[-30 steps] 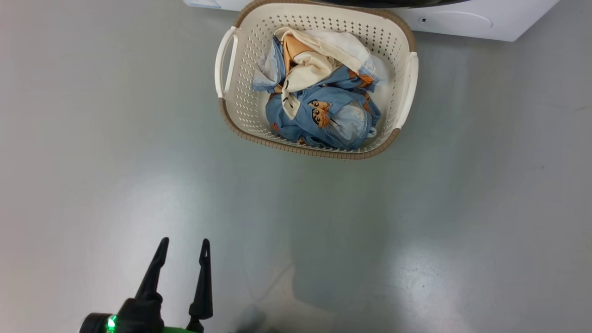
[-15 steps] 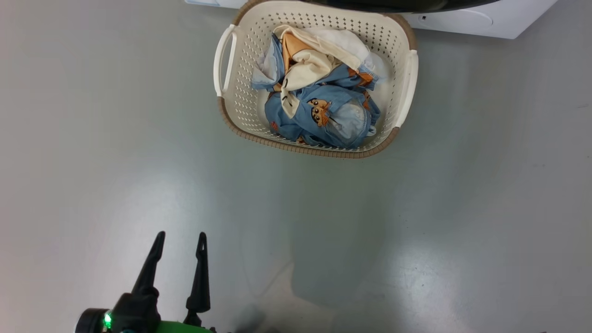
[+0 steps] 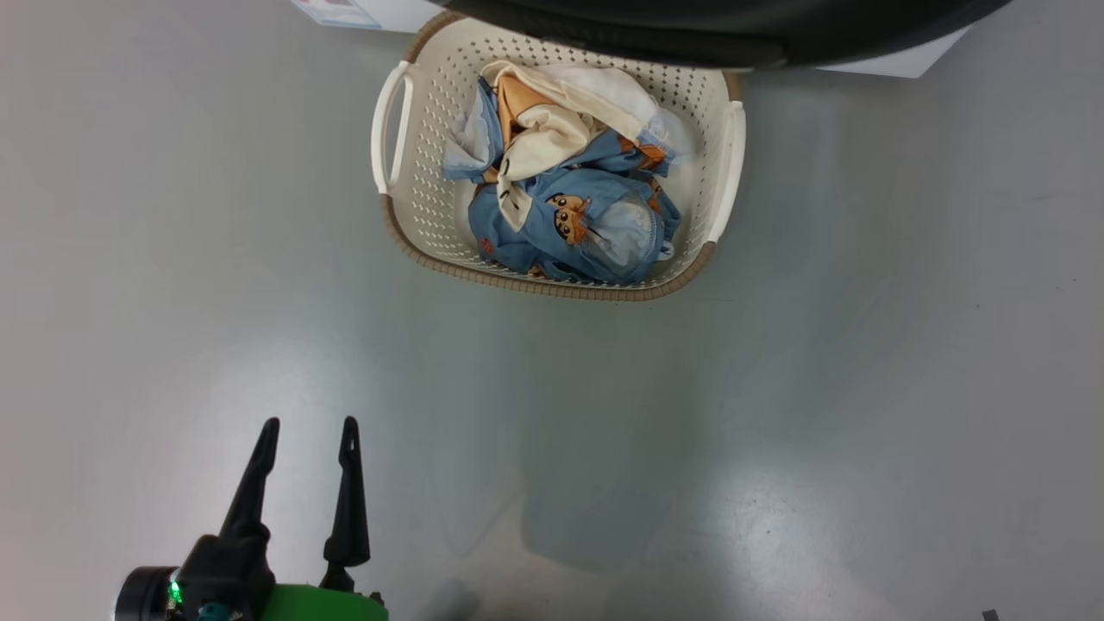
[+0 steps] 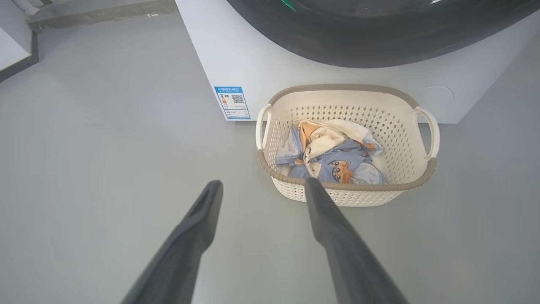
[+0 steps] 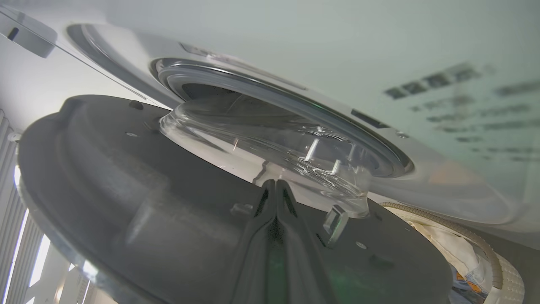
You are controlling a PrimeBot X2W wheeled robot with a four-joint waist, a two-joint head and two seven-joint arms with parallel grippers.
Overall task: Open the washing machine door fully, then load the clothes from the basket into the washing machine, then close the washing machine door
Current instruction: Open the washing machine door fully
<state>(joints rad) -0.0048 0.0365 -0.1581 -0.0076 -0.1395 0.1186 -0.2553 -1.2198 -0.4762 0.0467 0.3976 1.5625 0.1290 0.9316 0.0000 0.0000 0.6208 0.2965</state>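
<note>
The basket [image 3: 397,233] stands on the floor against the washing machine [image 3: 897,62], with the blue, cream and tan clothes [image 3: 565,216] heaped inside. The washing machine door [image 3: 716,30] hangs partly open, its black rim overhanging the basket's far edge. My left gripper [image 3: 308,429] is open and empty, low at the near left, well short of the basket [image 4: 346,89] and clothes [image 4: 333,158]. In the right wrist view my right gripper [image 5: 274,184] is shut, its fingers lying against the door's dark inner face [image 5: 105,177] just below the glass bowl [image 5: 270,143].
A blue label [image 4: 232,102] marks the machine's lower left corner. Bare grey floor [image 3: 776,414] stretches on all near sides of the basket. The drum opening [image 5: 211,90] shows behind the glass bowl. A dark wall base [image 4: 17,67] runs at the far left.
The head camera has shifted, so basket and left gripper sit further left. The door's black rim now reaches further out over the basket's far edge. Both grippers keep their state.
</note>
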